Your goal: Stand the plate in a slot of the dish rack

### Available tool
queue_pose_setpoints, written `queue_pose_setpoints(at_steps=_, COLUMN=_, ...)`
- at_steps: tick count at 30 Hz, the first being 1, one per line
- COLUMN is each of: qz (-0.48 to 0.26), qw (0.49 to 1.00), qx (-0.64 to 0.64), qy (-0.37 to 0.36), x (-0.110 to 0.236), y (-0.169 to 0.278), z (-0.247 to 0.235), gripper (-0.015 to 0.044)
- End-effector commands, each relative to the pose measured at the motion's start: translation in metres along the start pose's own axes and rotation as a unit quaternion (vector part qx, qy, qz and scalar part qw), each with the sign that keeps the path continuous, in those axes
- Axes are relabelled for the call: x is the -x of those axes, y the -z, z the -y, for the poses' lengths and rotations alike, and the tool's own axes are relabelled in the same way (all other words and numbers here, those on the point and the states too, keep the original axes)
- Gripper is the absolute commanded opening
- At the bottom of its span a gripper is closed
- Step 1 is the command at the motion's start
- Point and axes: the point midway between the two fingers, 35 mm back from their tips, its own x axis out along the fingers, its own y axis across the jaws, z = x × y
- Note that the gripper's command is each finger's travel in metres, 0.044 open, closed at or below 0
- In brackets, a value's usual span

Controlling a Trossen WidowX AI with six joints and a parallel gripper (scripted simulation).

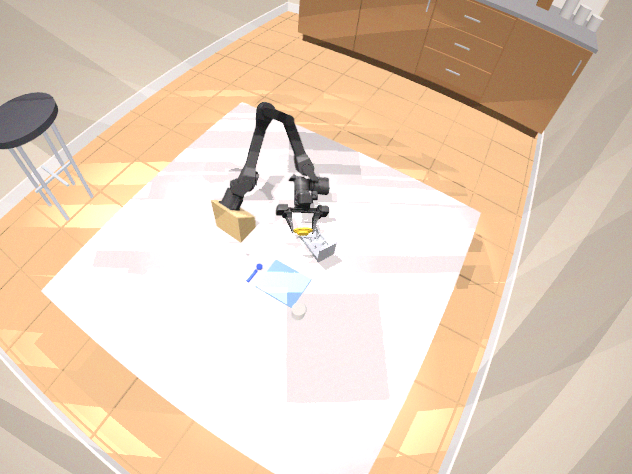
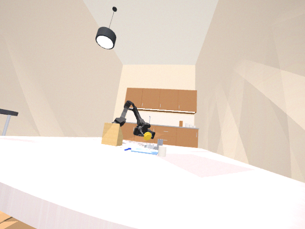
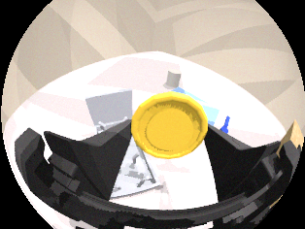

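My gripper (image 1: 303, 224) (image 2: 147, 135) (image 3: 169, 125) is shut on the yellow plate (image 1: 302, 231) (image 2: 147, 135) (image 3: 169, 123) and holds it by its edges. The plate stands on edge between the fingers, its face toward the wrist camera. It hangs just above the near end of the grey dish rack (image 1: 320, 246) (image 2: 150, 146) (image 3: 110, 113), which lies on the white table (image 1: 178, 316). In the wrist view the rack's rails (image 3: 137, 172) show below and left of the plate. Whether the plate touches the rack I cannot tell.
A tan wedge-shaped box (image 1: 233, 219) (image 2: 112, 134) stands at the arm's base. A light blue mat (image 1: 282, 282) (image 2: 144, 151), a blue spoon (image 1: 253, 272) (image 2: 127, 149) and a white cup (image 1: 298, 311) (image 2: 161, 150) lie in front of the rack. A stool (image 1: 30, 137) stands off the table's left.
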Motion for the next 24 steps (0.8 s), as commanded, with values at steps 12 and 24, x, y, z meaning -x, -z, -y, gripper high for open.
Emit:
queue_pose_setpoints(at_steps=12, qz=0.103, qw=0.985, qx=0.007, qy=-0.136, x=0.025, y=0.009, z=-0.011, gripper=0.0000)
queue_pose_setpoints(at_steps=24, qz=0.163, qw=0.958, qx=-0.015, qy=-0.236, x=0.053, y=0.014, z=-0.011, gripper=0.0000)
